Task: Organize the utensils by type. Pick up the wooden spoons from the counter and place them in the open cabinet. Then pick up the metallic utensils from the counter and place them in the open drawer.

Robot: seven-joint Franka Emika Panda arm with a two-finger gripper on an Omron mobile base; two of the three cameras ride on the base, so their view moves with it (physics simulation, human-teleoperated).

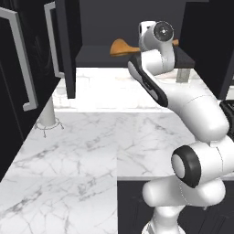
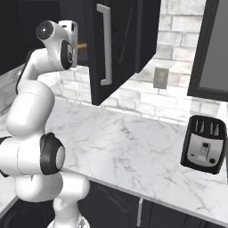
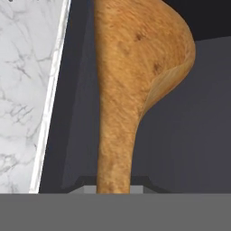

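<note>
The large wooden spoon (image 3: 131,81) is seen from the hand camera with its handle running down to the bottom edge between the jaws and its broad bowl extending away over the dark cabinet floor (image 3: 189,135). In the left base view its bowl (image 1: 121,47) projects to the left of the arm's wrist, above the cabinet shelf (image 1: 96,55). The tool (image 3: 115,187) is closed on the spoon's handle, with the fingertips largely hidden. The open cabinet door (image 2: 111,49) is noted beside the wrist in the right base view. The marble surface (image 1: 82,151) lies below, with a toaster (image 2: 204,144) standing on it to the right.
</note>
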